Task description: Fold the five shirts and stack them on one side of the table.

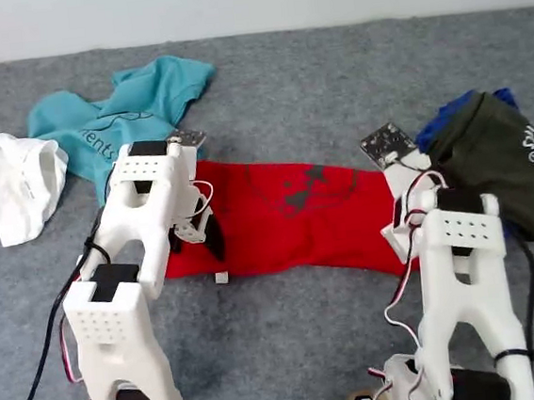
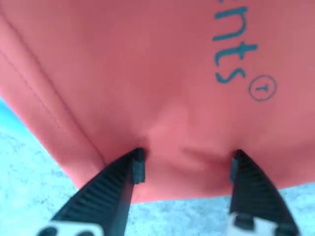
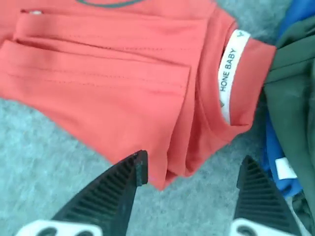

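So, nearest the camera in the high view, the left arm (image 1: 118,318) comes up from 7 o'clock and the right arm (image 1: 459,276) from 5 o'clock. Both are bent forward over the grey table (image 1: 291,349) with their wrists tipped down onto the red shirt (image 1: 288,217).

That shirt lies dead centre as a long band, sides already turned in, so I'd say the fold on this one is half done. The left gripper (image 2: 187,164) has its jaws spread wide, tips right at the red cloth near its edge, holding nothing. The right gripper (image 3: 193,169) is just as wide apart, over the near hem beside the collar end, also empty.

Next move, I reckon: both pinch their ends and fold the band over on itself.

Farther back are the white shirt (image 1: 10,182) at 9 o'clock, the teal shirt (image 1: 135,104) at 11, and the dark green shirt (image 1: 500,163) heaped on a blue shirt (image 1: 448,116) at 2.
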You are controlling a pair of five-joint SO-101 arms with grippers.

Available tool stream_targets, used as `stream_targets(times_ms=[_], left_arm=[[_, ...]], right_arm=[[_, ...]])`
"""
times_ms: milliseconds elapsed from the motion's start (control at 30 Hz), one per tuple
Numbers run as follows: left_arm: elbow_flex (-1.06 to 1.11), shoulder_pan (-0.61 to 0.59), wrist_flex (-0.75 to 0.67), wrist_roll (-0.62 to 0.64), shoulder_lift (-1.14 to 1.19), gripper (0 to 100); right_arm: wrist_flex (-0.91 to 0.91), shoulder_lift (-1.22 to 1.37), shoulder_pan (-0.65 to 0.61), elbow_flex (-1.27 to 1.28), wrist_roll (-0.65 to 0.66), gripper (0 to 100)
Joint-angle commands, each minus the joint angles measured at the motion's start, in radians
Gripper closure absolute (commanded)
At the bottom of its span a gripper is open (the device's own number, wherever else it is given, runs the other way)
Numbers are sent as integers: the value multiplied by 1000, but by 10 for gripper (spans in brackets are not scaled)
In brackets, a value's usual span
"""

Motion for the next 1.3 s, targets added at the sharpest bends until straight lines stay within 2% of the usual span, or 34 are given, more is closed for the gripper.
stream_targets(times_ms=[0, 200, 267, 467, 1000, 1200, 1267], left_arm=[[-50, -5, 26, 8, -14, 724], [-360, -97, 222, 9, -107, 724], [-412, -137, 232, 15, -135, 724], [-364, -196, 227, 15, -94, 721], [-372, -172, 199, 9, 247, 724], [-375, -158, 170, 9, 295, 726], [-386, -124, 175, 9, 299, 756]], right_arm=[[-58, -7, 7, 2, -52, 711], [-38, -41, -90, -51, -68, 711], [-7, -42, -120, -80, -69, 711], [64, -48, -127, -94, -71, 711], [71, -48, -125, -94, -68, 711], [97, -48, -125, -92, -69, 711], [97, -48, -127, -92, -69, 711]])
